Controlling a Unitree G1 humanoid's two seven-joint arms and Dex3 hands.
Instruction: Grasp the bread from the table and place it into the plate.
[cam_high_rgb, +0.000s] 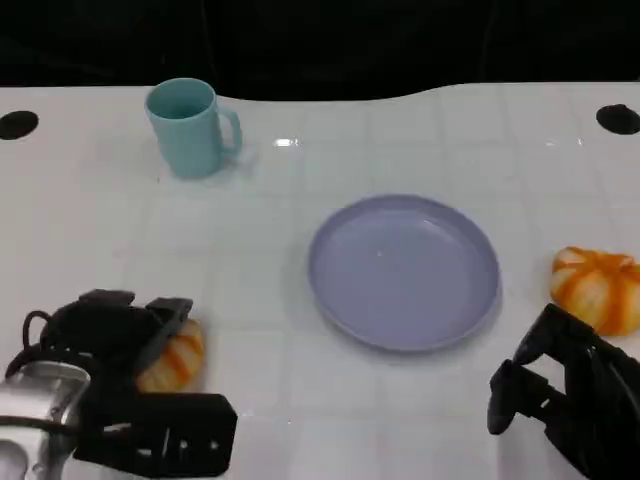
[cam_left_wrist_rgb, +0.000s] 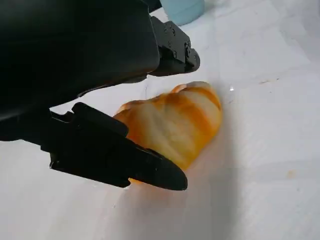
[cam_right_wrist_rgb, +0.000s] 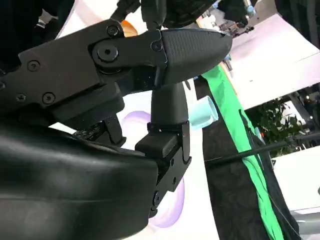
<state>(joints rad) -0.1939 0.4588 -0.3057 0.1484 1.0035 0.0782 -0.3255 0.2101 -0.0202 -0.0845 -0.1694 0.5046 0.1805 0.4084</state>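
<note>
Head view: your left hand (cam_high_rgb: 120, 345) is sitting at the near left of the white table (cam_high_rgb: 300, 250), fingers spread around a bread roll (cam_high_rgb: 175, 358) that is lying on the table just right of the hand. A second bread roll (cam_high_rgb: 598, 288) is resting at the right edge, just beyond your right hand (cam_high_rgb: 560, 390), whose fingers are nearly closed and carrying nothing. The purple plate (cam_high_rgb: 404, 272) is sitting bare between the two hands, and a light blue mug (cam_high_rgb: 188, 127) is standing at the far left.

Left wrist view: the fingers (cam_left_wrist_rgb: 125, 160) are bracketing the roll on two sides; you cannot tell whether they are pressing it.

Right wrist view: the fingers (cam_right_wrist_rgb: 170, 50) are curling loosely on nothing; the plate's rim and the mug are showing behind them.
</note>
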